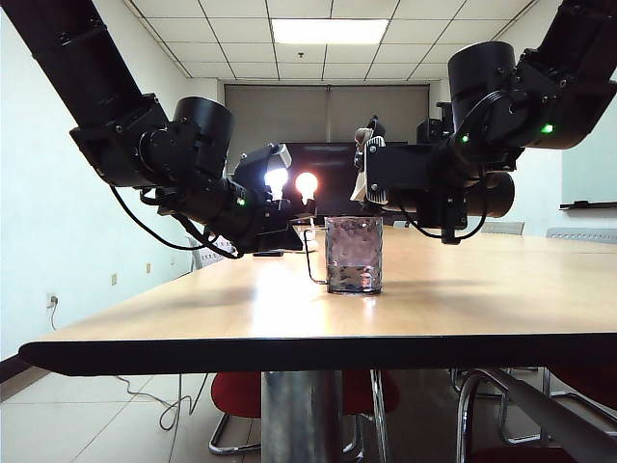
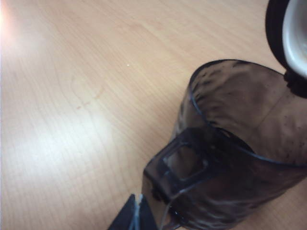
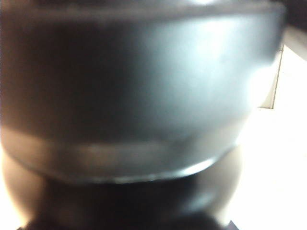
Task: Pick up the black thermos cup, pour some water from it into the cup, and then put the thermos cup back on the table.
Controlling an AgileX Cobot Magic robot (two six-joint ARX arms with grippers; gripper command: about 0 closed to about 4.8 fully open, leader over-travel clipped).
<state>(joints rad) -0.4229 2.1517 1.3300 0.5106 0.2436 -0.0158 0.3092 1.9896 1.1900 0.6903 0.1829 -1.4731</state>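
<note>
The black thermos cup [image 3: 144, 96] filled the right wrist view, a blurred dark cylinder. In the exterior view it lay tipped level at upper centre, its pale spout just above the cup [image 1: 353, 254]. The right gripper [image 1: 386, 183] was clamped around it. Pouring well probably called for a slow tilt with the spout kept over the rim. The dimpled translucent cup stood mid-table [image 1: 501, 299]. The left gripper [image 1: 280, 231] sat just left of the cup; its jaws were shut on nothing.

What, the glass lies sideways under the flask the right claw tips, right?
No: the cup stands upright on the table, per the exterior view. The right claw does tip the black thermos cup above it; left claw sits beside it.
</note>
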